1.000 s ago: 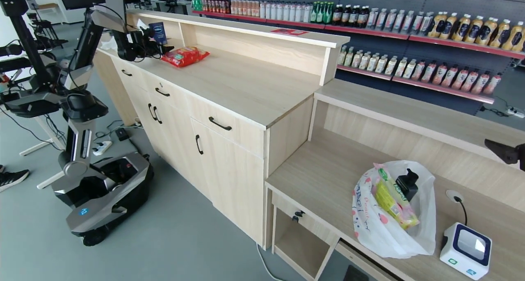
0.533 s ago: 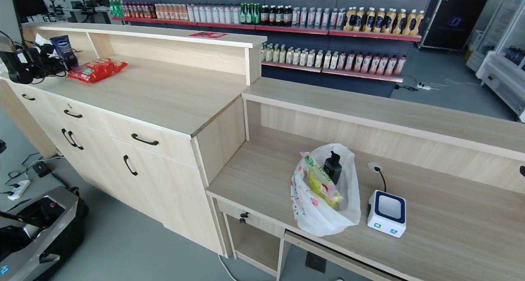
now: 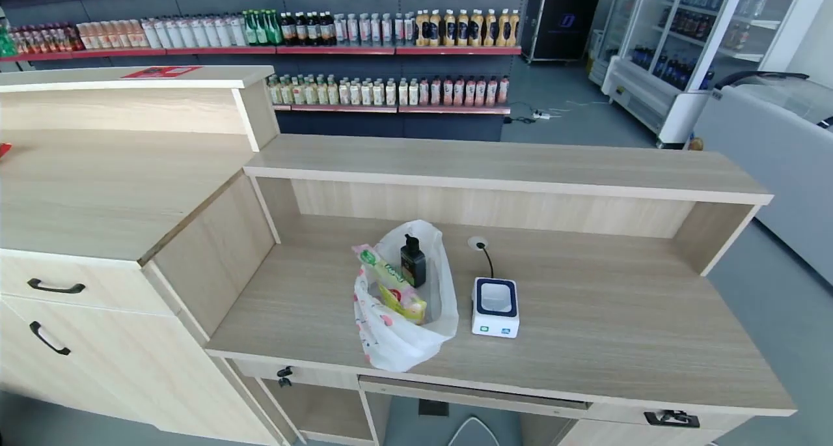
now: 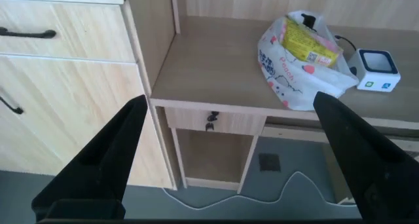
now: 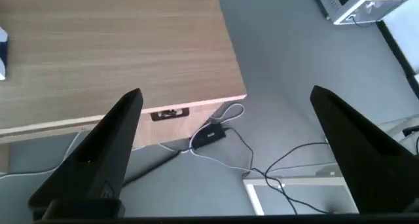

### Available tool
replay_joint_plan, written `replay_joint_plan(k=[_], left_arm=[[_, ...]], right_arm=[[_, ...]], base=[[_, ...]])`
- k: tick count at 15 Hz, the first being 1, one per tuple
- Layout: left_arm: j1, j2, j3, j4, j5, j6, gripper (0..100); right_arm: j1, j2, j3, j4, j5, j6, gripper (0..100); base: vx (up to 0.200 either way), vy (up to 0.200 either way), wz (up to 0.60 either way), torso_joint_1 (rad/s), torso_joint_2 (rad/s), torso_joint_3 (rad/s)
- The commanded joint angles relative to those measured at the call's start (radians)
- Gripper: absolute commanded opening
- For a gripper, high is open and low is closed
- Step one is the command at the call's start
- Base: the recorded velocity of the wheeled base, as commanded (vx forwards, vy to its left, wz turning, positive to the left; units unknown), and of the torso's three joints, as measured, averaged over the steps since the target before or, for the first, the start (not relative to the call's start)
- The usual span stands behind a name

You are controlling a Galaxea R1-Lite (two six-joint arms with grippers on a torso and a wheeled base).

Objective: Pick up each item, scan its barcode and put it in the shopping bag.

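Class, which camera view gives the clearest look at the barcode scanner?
The head view: the scanner lies whole, window facing up, beside the bag. The left wrist view shows it farther off, at a slant, past the bag.

A light wooden checkout counter [image 3: 618, 316] has a raised ledge [image 3: 494, 166] along its back and, on its left, a taller cabinet [image 3: 97, 192] with a black-handled drawer [image 3: 97, 283]. Behind it, red-edged shelves [image 3: 338, 50] carry rows of bottled drinks [image 3: 390, 91]. On the right stand a glass-door fridge [image 3: 664, 49] and a white chest freezer [image 3: 768, 146], and a power strip [image 3: 539, 114] lies on the grey floor [image 3: 586, 130].
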Motion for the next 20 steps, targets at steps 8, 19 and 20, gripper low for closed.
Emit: replay_joint_plan(k=[8,19,20], left_arm=[[0.0,0.001,0.0,0.0,0.001,0.0,100],[0.0,0.001,0.0,0.0,0.001,0.0,100],[0.0,0.001,0.0,0.0,0.0,0.0,100]], right_arm=[[0.14,-0.596,0.372,0.036,0.056,0.109,100],[0.331,-0.663,0.376,0.03,0.044,0.115,100],[0.331,-0.663,0.376,0.031,0.044,0.115,100]], base=[[0.0,0.0,0.0,0.0,0.0,0.0],[0.0,0.0,0.0,0.0,0.0,0.0],[0.0,0.0,0.0,0.0,0.0,0.0]])
